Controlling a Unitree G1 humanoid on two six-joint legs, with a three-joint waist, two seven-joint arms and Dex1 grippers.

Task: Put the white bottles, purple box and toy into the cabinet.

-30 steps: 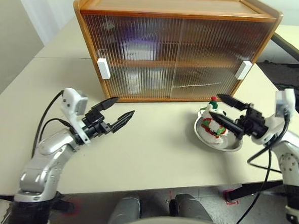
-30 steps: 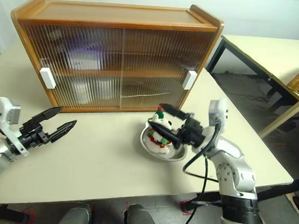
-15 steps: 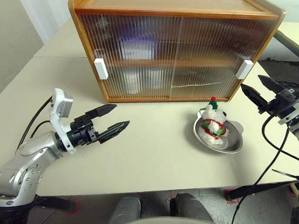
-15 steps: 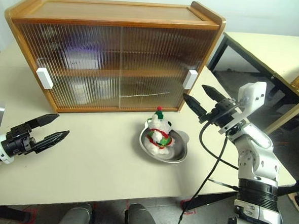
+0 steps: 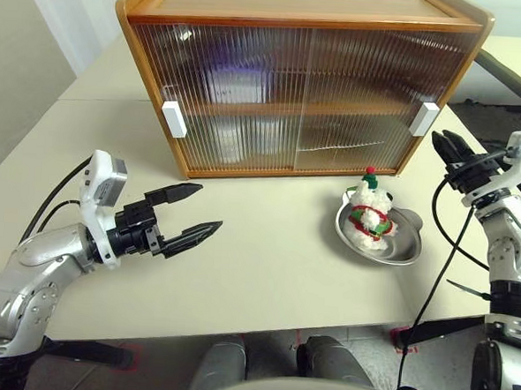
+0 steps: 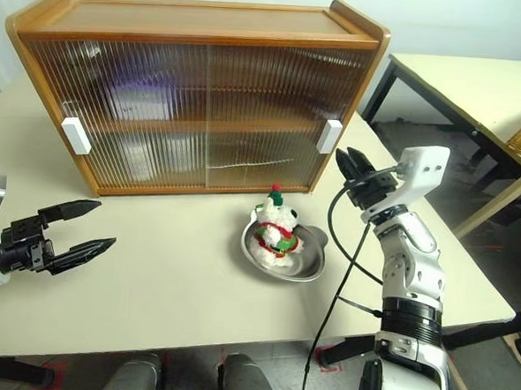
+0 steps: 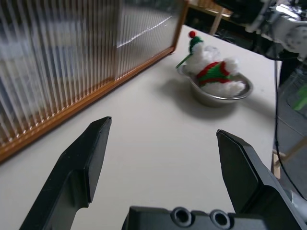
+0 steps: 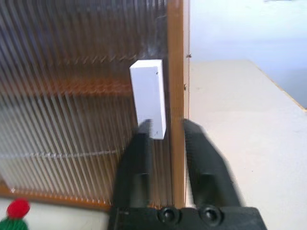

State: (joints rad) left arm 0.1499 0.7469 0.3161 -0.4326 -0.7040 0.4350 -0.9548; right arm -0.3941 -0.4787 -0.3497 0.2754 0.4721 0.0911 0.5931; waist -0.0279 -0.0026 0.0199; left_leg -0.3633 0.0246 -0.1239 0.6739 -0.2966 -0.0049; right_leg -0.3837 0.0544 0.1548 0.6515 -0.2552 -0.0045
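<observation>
The cabinet (image 5: 299,78) was seen with both ribbed doors slid shut; what stood behind them was blurred to pale and purplish shapes, so bottles and box could not be identified. The toy (image 5: 368,217) was found sitting in a metal bowl (image 5: 397,248) on the table (image 5: 264,275). The left gripper (image 5: 188,215) was held wide open above the table. The right gripper (image 6: 352,165), fingers nearly closed, was seen beside the right door's white handle (image 8: 148,98); contact could not be judged.
</observation>
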